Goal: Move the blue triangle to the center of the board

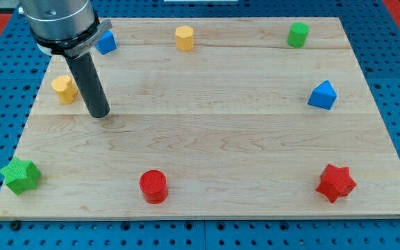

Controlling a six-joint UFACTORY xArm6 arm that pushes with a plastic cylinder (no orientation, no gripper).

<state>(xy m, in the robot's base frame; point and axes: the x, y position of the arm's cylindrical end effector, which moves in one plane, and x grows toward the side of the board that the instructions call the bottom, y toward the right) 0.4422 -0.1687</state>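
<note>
The blue triangle (322, 95) sits on the wooden board (207, 132) near the view's right edge, a little above mid-height. My tip (98, 113) rests on the board at the view's left, far from the triangle. It stands just right of a yellow block (64, 89) and below a blue block (105, 42) that the arm partly hides.
A yellow hexagonal block (184, 37) is at top centre and a green cylinder (298, 35) at top right. A red star (336, 182) is at bottom right, a red cylinder (153, 186) at bottom centre, a green star (19, 175) at bottom left.
</note>
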